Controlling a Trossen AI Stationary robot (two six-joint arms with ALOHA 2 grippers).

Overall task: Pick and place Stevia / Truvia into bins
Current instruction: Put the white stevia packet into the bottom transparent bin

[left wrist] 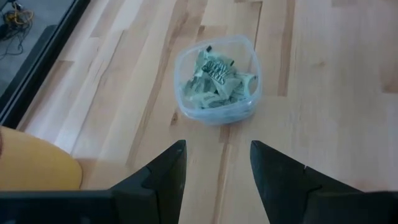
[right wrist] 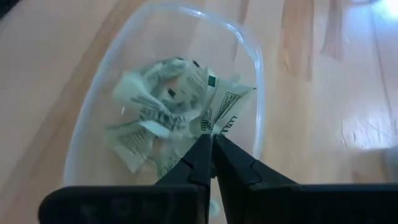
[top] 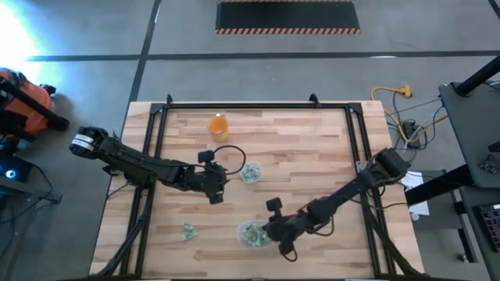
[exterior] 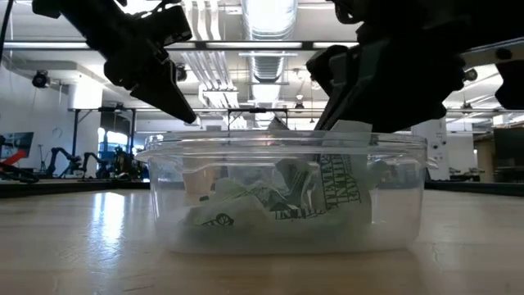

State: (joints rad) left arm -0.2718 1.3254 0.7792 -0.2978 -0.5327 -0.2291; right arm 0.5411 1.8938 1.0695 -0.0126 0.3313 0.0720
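the right gripper (right wrist: 211,146) hangs over the larger rounded tub (top: 254,233) near the table's front edge, its 2 fingers pressed together on a stevia sachet (right wrist: 225,112) that stands up among the crumpled sachets (right wrist: 155,118) lying in the tub. in the low view the same tub (exterior: 282,192) fills the middle of the frame, with that sachet (exterior: 342,176) upright against its right side and its top at rim level, and more sachets (exterior: 237,205) heaped on the floor of the tub.

the left gripper (left wrist: 217,162) is above the table's middle, its fingers spread apart with nothing between them. it faces the small clear container (left wrist: 217,78), which holds a loose pile of green-and-white sachets (left wrist: 214,84). in the high view this container (top: 251,172) sits just beside the left gripper (top: 216,187), toward the right.

a few loose sachets (top: 187,229) lie on the wooden table (top: 312,156), left of the tub and well apart from it. an orange cup (top: 218,125) stands near the far edge.
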